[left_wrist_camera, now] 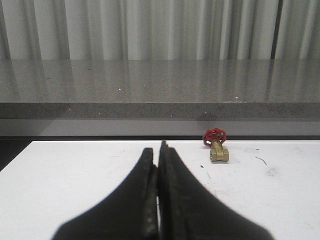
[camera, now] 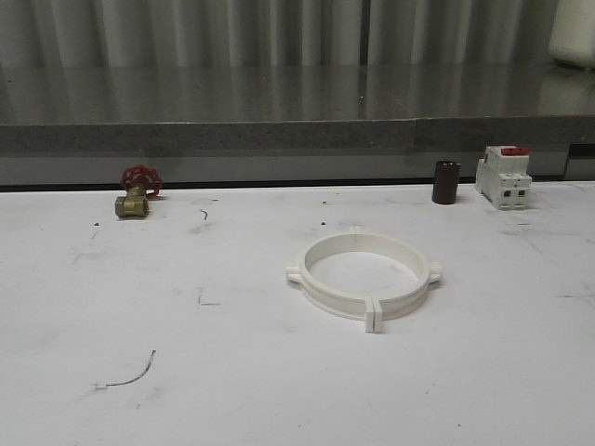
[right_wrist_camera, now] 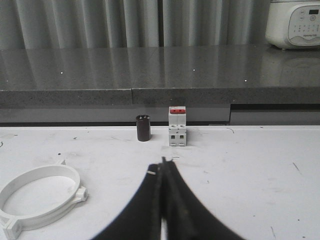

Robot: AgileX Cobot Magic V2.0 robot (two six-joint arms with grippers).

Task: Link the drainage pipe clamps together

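The drainage pipe clamps [camera: 363, 276] lie joined as one flat white ring at the middle of the table, their end tabs meeting at the near side and a lug on each flank. Part of that ring [right_wrist_camera: 37, 200] appears in the right wrist view, off to the side of my right gripper [right_wrist_camera: 163, 167], which is shut with nothing between its black fingers. My left gripper [left_wrist_camera: 157, 152] is also shut and empty, hovering over bare table well short of the brass valve [left_wrist_camera: 216, 145].
A brass valve with a red handwheel [camera: 138, 192] sits at the back left. A dark cylinder [camera: 445, 182] and a white red-topped breaker [camera: 504, 176] stand at the back right. A grey stone ledge [camera: 279, 135] runs behind the table.
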